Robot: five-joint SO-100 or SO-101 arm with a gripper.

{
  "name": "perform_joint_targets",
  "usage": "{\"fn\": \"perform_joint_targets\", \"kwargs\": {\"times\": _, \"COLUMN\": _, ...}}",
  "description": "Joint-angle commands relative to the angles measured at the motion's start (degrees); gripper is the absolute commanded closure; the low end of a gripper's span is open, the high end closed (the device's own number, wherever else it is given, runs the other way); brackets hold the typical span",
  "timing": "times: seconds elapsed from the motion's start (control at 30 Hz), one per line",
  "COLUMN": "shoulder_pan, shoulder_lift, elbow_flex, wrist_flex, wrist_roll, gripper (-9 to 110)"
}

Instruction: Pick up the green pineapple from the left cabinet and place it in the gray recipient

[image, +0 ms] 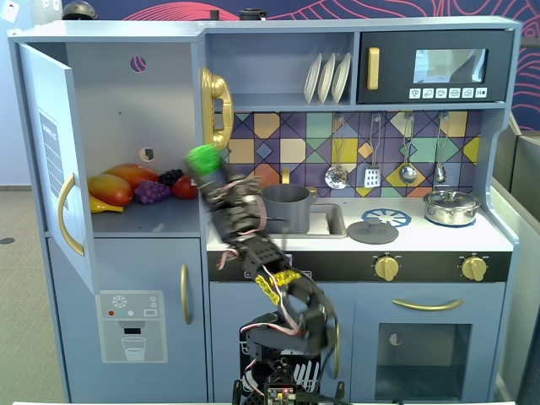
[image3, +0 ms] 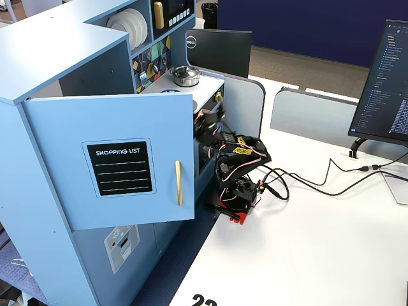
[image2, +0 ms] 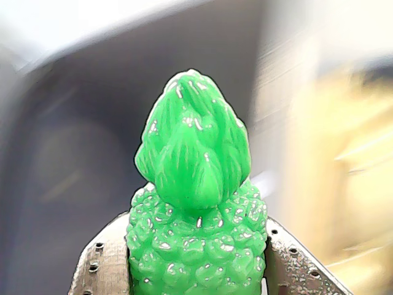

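The green pineapple [image: 202, 159] is held in my gripper [image: 208, 169], which is shut on its bumpy body. It hangs in the air at the right edge of the left cabinet [image: 126, 110], whose door [image: 52, 152] stands open. In the wrist view the pineapple [image2: 196, 209] fills the middle, leafy top up, squeezed between both metal fingers [image2: 101, 267]. The gray recipient [image: 285, 207] stands in the sink, to the right of and below the gripper. In a fixed view from the side the open door [image3: 121, 159] hides the gripper and the pineapple.
Toy mango [image: 126, 175], purple grapes [image: 152, 191], a red fruit [image: 185, 186] and a banana [image: 105, 205] lie on the cabinet shelf. A gold phone handle [image: 216, 105] hangs just above the gripper. A gray lid [image: 372, 231] and silver pot [image: 451, 207] sit on the counter.
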Motion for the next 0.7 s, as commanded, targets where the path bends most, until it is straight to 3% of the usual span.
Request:
{"fn": "perform_joint_targets", "kwargs": {"times": 0.0, "shoulder_pan": 17.2, "shoulder_lift": 3.3, "elbow_flex": -4.8, "wrist_flex": 6.1, "wrist_roll": 9.5, "gripper": 101}}
{"fn": "perform_joint_targets", "kwargs": {"times": 0.1, "shoulder_pan": 24.7, "shoulder_lift": -0.3, "elbow_flex": -10.8, "wrist_flex": 15.3, "wrist_roll": 14.0, "gripper": 101}}
{"fn": "perform_joint_targets", "kwargs": {"times": 0.3, "shoulder_pan": 31.6, "shoulder_lift": -15.1, "elbow_flex": -26.3, "wrist_flex": 34.5, "wrist_roll": 12.9, "gripper": 101}}
{"fn": "perform_joint_targets", "kwargs": {"times": 0.67, "shoulder_pan": 35.7, "shoulder_lift": -40.8, "elbow_flex": -38.8, "wrist_flex": 40.5, "wrist_roll": 6.1, "gripper": 101}}
